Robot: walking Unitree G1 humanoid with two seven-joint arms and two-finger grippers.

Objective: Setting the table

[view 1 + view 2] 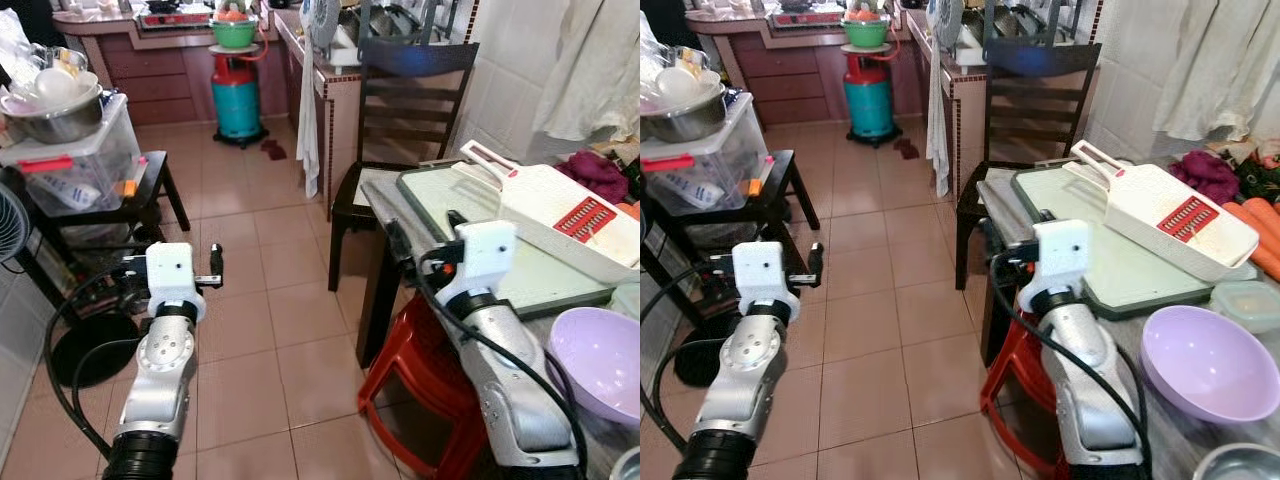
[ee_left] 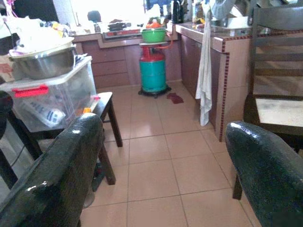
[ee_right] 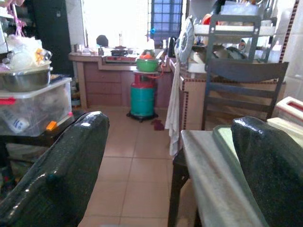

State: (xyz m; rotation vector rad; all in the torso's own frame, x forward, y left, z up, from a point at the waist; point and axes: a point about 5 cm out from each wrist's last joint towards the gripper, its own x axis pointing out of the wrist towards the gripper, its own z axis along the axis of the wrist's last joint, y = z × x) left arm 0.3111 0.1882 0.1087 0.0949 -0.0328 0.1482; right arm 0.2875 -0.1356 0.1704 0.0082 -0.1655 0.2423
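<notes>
table [image 1: 1035, 225] at right of frame, grey edge running down toward lower right, carrying a pale green board [image 1: 1110, 250], a white slicer [image 1: 1170, 215] laid across it, a lilac bowl [image 1: 1210, 365] at lower right, a small lidded tub [image 1: 1250, 300] just beside the bowl, orange carrots [image 1: 1265, 225] at far right. nothing laid out as place settings yet; task judged barely begun.

right pincer [image 3: 170, 189] wide, holding nothing, poised at the near table edge, one finger [image 3: 274, 170] over the tabletop and the other finger [image 3: 61, 175] over open floor. left pincer [image 2: 165, 175] also wide and empty, held out at lower left over the tiled floor [image 1: 250, 300], well apart from the table.

risks, as judgement only: right arm close along the table edge, so a sideways swing could catch the slicer's overhanging handle and tip it off the board. red stool [image 1: 420, 385] tucked just under the table by the right arm, dark chair [image 1: 400, 130] at the table's far end; a step forward could snag either. black cables looping off the right arm near the stool, liable to hook on it. lilac bowl near the table's corner, easy to nudge over the edge with the forearm. dishes piled on a clear bin [image 1: 75, 150] at upper left, top-heavy if reached for carelessly.
</notes>
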